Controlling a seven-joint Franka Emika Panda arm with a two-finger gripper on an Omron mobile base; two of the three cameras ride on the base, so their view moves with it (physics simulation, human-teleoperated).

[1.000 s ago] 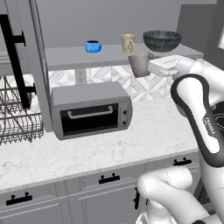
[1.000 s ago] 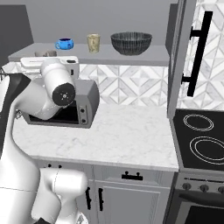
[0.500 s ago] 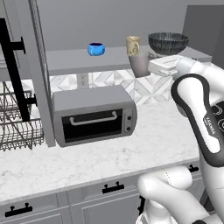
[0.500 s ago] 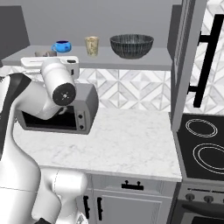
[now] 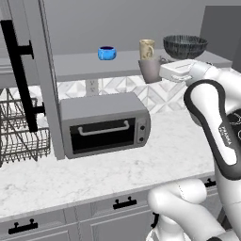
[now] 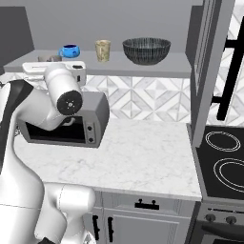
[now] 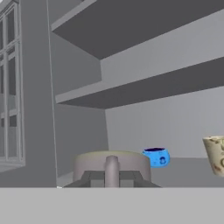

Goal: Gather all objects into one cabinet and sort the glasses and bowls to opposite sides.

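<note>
Left base view has our gripper [image 5: 155, 70] clamped on the grey-taupe mug [image 5: 150, 70], held at the front edge of the cabinet shelf [image 5: 89, 66]. Up there we've got the blue mug [image 5: 107, 52], cream mug [image 5: 147, 49] and dark grey bowl [image 5: 184, 46] lined up.

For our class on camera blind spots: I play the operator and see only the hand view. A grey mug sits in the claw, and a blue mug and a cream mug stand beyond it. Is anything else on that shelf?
Observer: Yes. A wide dark grey bowl stands on the shelf, past the cream mug from the blue mug.
Operator: Is my mug over the shelf?
Observer: Not yet, it seems. The grey-taupe mug hangs in the claw in front of the shelf's edge.
Operator: What lies below?
Observer: A toaster oven on the marble counter.
</note>
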